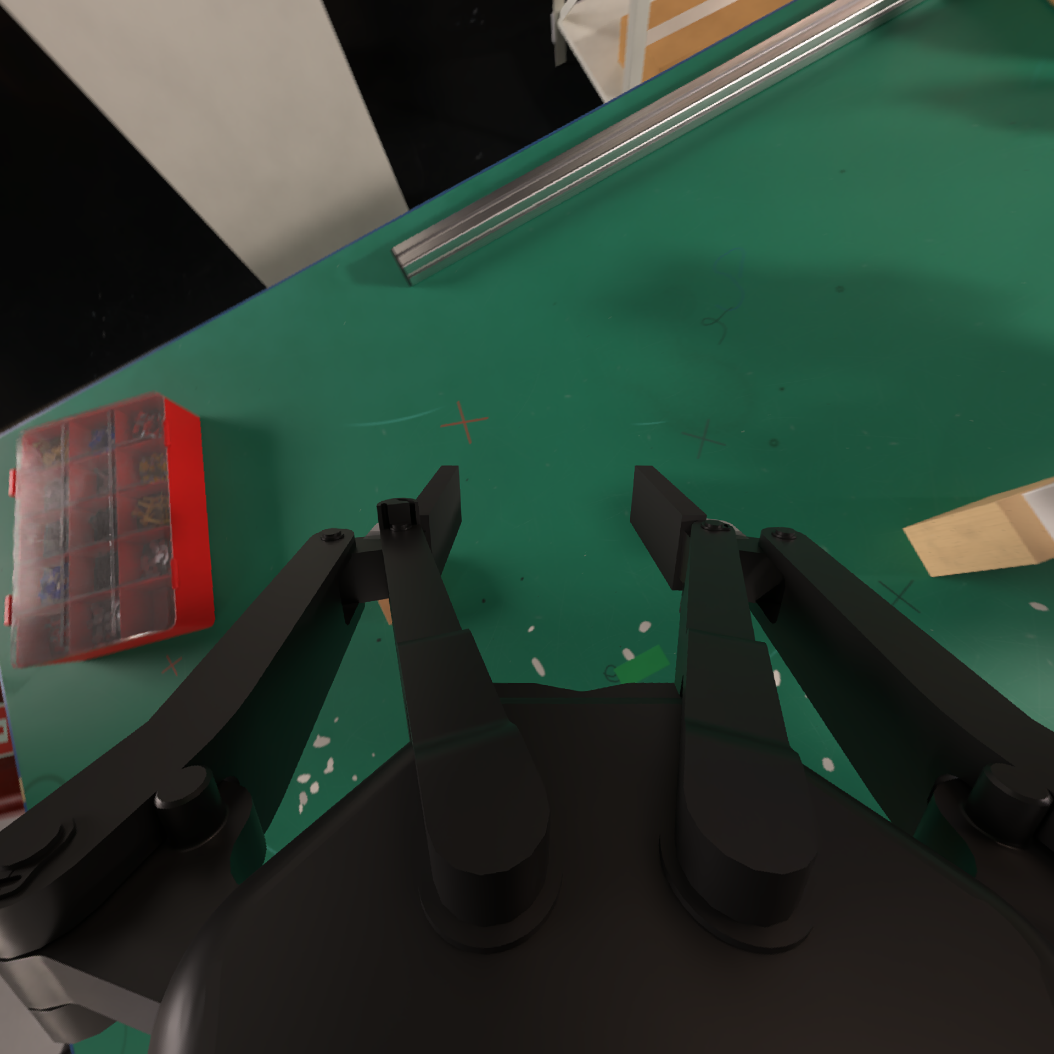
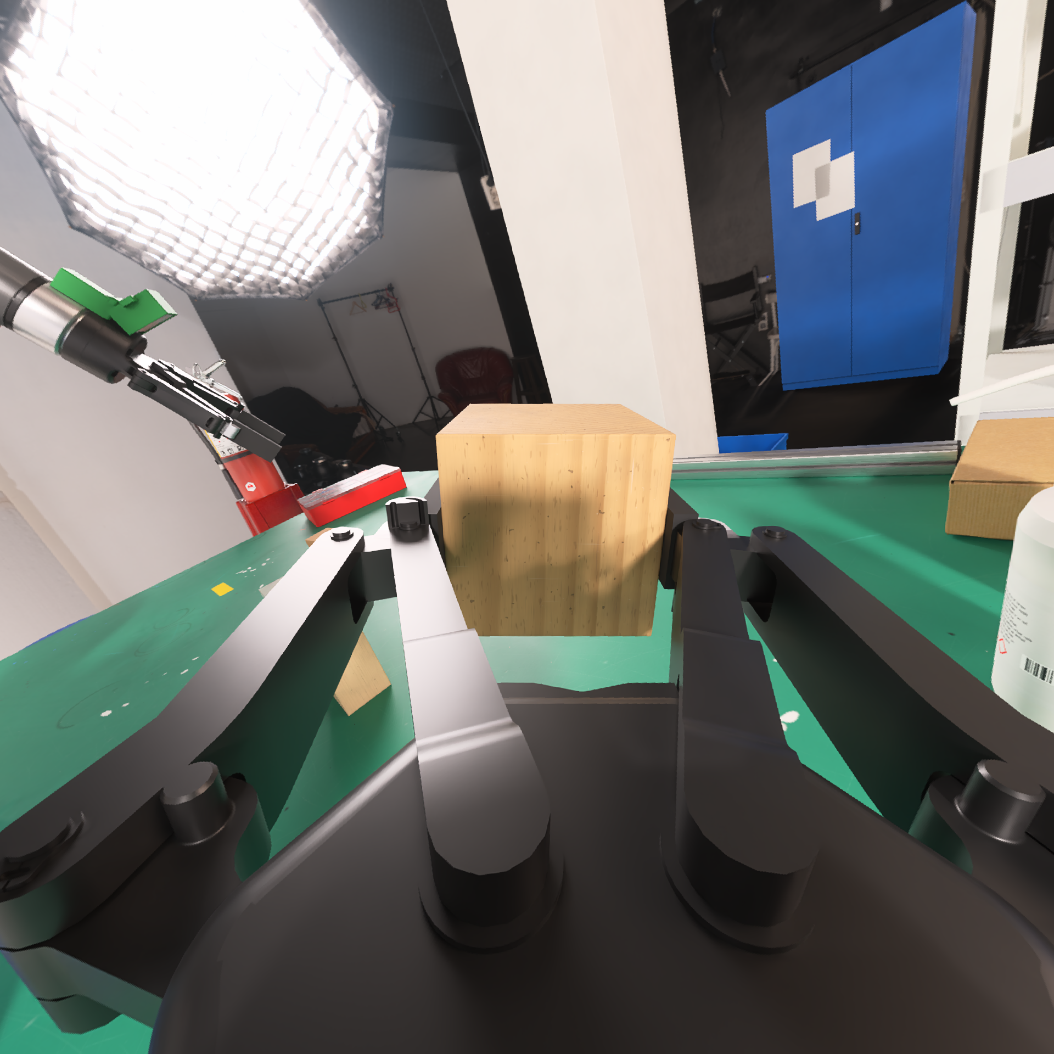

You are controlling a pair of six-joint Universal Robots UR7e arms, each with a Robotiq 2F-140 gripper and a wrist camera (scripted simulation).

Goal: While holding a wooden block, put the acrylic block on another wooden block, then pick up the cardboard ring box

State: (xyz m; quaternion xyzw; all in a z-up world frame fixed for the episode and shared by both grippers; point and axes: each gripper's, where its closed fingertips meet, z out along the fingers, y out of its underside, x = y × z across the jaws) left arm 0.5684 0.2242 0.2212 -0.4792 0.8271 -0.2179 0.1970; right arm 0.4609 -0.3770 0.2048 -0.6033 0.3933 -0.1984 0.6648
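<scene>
My right gripper (image 2: pixel 556 530) is shut on a wooden block (image 2: pixel 553 456), a light cube held upright between the fingers, seemingly just above the green table (image 2: pixel 827 513). A second wooden block (image 2: pixel 362 678) lies on the table, mostly hidden behind my right gripper's left finger. My left gripper (image 1: pixel 546 485) is open and empty above the table (image 1: pixel 570 353). It also shows in the right wrist view (image 2: pixel 251 433), up at the left. Another wooden block (image 1: pixel 981 536) lies at the right edge, with a pale clear piece (image 1: pixel 1041 502) against its far end. A cardboard box (image 2: pixel 998 479) stands at the right.
A red compartment case (image 1: pixel 108 530) lies by the table's left edge and also shows in the right wrist view (image 2: pixel 353 490). An aluminium rail (image 1: pixel 627 148) runs along the far edge. A white bottle (image 2: pixel 1026 616) stands close at the right.
</scene>
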